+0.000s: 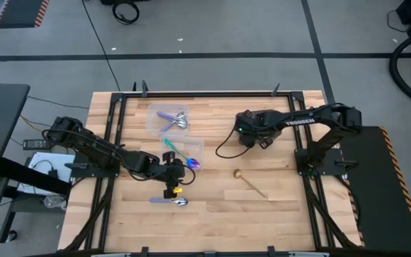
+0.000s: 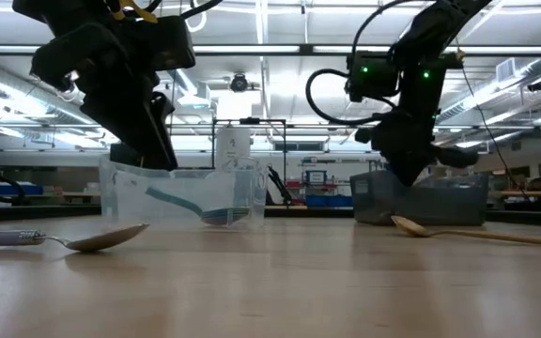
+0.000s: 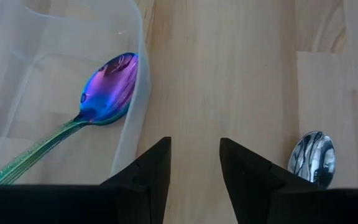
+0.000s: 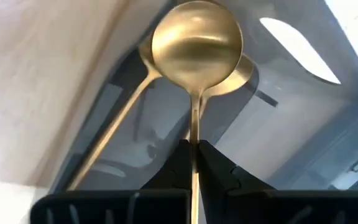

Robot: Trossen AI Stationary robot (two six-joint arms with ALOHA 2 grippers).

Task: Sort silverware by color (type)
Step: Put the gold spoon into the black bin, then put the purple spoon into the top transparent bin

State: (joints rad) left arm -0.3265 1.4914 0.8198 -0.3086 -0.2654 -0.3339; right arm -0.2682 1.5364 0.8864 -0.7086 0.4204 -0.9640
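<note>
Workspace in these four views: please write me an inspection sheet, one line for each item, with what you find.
Surface: pale wooden plank table in a black frame.
Job's things: teal-handled spoon with iridescent purple head in a clear plastic tub; lavender-handled utensils in a second clear tub; lavender-handled silver spoon and gold spoon lying on the table; two gold spoons already in the dark grey bin.
Clutter: nothing seen.
Grippers: left tool open, empty, over the table beside the tub; right tool shut on a gold spoon over the grey bin.
Cables: black cable looping from the right arm.
Surroundings: grey floor, workshop shelves behind.
</note>
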